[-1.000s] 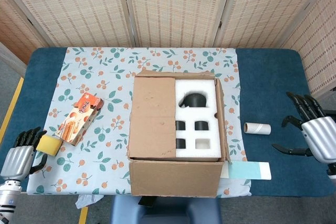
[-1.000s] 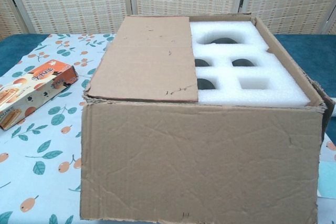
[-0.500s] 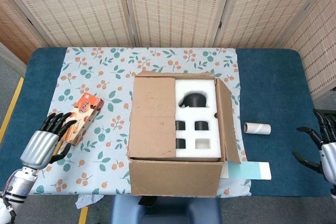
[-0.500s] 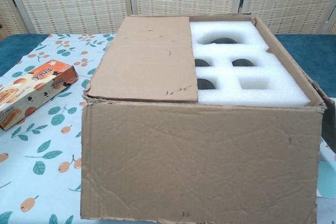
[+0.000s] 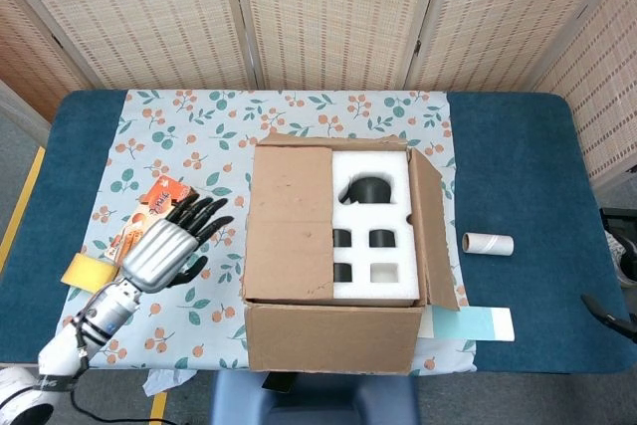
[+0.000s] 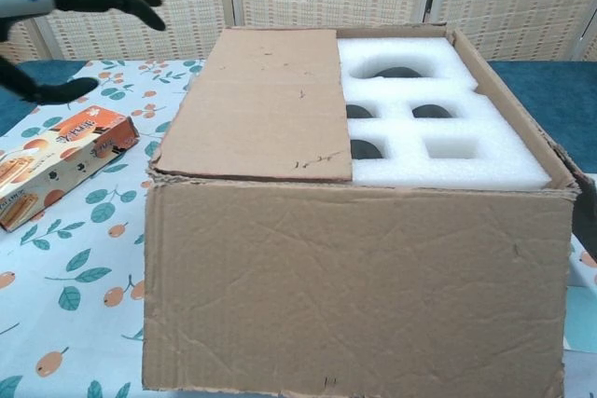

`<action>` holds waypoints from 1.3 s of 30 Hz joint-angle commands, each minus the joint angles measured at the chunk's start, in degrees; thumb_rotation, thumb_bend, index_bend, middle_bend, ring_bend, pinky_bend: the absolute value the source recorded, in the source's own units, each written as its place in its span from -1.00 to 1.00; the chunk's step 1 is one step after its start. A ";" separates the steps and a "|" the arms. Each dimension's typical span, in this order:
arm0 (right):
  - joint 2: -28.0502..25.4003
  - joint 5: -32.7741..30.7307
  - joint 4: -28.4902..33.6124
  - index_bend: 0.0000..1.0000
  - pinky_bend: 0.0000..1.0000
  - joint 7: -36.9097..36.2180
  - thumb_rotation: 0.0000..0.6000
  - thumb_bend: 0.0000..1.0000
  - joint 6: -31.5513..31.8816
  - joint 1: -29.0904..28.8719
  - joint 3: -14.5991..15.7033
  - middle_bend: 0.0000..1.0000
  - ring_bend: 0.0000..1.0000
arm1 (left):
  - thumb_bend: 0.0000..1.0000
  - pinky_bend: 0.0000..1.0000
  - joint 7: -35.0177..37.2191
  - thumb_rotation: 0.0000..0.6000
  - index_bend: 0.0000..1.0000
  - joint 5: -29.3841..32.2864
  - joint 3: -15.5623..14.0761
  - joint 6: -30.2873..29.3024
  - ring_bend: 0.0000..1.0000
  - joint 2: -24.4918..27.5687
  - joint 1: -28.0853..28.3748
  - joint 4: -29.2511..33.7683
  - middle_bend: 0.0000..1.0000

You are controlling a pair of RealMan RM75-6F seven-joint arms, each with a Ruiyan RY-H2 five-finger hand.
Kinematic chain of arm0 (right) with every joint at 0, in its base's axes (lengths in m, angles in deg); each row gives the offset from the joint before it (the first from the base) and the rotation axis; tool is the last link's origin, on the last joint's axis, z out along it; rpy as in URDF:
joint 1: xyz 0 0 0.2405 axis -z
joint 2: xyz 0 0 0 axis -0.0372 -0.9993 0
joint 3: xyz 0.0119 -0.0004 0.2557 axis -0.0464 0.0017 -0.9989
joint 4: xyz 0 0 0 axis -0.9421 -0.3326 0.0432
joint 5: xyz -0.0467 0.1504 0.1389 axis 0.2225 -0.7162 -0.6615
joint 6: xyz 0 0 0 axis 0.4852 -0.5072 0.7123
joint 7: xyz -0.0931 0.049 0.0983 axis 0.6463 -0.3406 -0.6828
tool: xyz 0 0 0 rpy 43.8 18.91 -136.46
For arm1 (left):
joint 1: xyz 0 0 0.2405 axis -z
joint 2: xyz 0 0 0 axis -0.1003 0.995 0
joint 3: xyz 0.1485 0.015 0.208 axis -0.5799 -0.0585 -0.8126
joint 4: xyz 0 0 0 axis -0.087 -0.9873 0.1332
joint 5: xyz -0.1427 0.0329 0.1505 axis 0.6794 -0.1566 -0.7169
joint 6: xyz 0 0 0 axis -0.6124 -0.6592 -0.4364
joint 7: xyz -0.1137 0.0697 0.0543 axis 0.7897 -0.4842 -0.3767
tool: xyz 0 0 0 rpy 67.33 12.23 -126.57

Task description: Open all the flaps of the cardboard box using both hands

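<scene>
Cardboard box (image 5: 333, 256) keeps its left flap (image 5: 290, 223) shut, so the empty left hand (image 5: 171, 246), fingers (image 5: 204, 212) spread, should hook that flap's inner edge and swing outward.

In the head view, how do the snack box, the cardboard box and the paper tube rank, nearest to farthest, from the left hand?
1. Snack box, just beside the left hand.
2. Cardboard box, at the middle.
3. Paper tube, far right.
</scene>
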 commanded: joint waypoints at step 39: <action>-5.28 -2.17 -7.12 -0.78 -1.00 -23.85 1.00 -0.59 -8.81 0.04 -4.10 -1.00 -1.00 | 1.00 -1.00 -6.12 1.00 0.05 24.39 5.40 15.54 -1.00 -23.26 32.23 -19.33 -1.00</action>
